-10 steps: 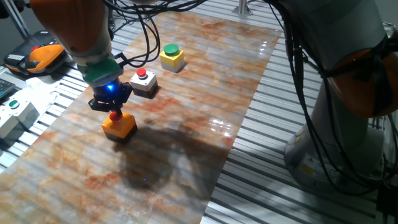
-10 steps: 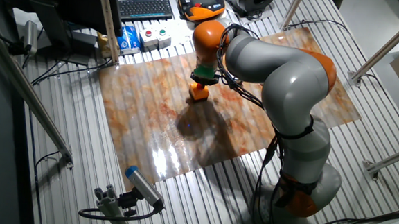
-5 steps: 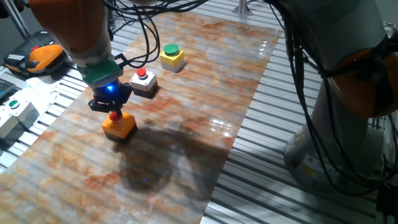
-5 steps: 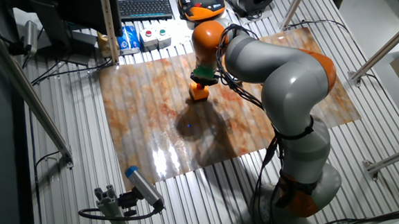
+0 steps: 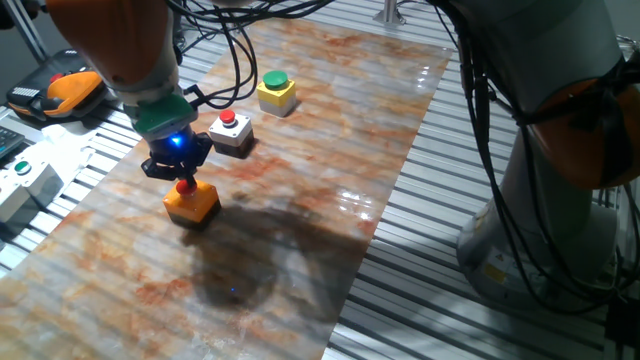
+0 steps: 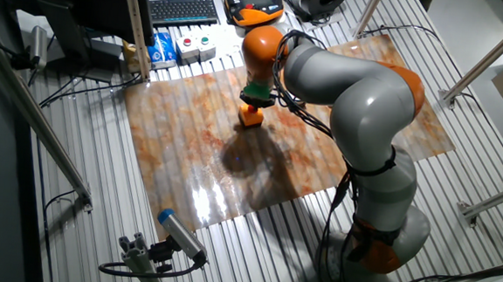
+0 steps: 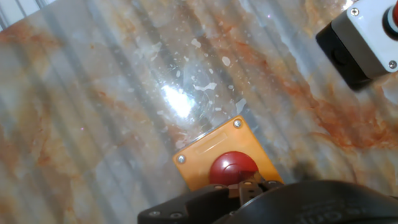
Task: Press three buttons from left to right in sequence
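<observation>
The orange box with a red cap (image 5: 192,203) stands at the near left of the marble board; it also shows in the other fixed view (image 6: 252,117) and in the hand view (image 7: 193,168). My gripper (image 5: 181,180) is straight above it, and in the hand view (image 7: 252,185) its fingertips meet on the edge of the red cap (image 7: 232,168). The grey-white box with a red cap (image 5: 231,133) stands just behind it and sits in the upper right corner of the hand view (image 7: 367,37). The yellow box with a green cap (image 5: 276,92) stands farther back.
A white control box (image 5: 20,185) and an orange-black pendant (image 5: 65,92) lie left of the board. Black cables (image 5: 235,60) hang beside the arm. The robot's base (image 5: 540,200) stands to the right. A keyboard (image 6: 183,10) lies left of the board.
</observation>
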You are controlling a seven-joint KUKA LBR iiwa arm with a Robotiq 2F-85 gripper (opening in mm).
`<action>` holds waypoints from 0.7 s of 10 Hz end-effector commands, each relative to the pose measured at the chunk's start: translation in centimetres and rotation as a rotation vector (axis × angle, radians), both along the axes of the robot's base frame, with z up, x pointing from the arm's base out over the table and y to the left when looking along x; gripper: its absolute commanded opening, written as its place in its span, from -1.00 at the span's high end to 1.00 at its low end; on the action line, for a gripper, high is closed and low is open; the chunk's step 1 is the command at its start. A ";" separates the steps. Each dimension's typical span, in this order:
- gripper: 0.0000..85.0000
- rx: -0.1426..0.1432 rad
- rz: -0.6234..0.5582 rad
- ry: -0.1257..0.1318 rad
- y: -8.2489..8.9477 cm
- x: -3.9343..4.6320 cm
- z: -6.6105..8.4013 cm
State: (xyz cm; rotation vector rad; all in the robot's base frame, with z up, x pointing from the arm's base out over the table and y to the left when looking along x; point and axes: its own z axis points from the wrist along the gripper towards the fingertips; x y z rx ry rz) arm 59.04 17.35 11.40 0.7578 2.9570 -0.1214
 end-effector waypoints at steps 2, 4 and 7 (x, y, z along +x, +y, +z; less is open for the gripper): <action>1.00 0.005 0.000 0.003 0.1 0.08 0.1; 1.00 0.005 0.006 0.003 -0.1 0.20 0.0; 1.00 0.004 0.007 0.001 -0.1 0.45 -0.2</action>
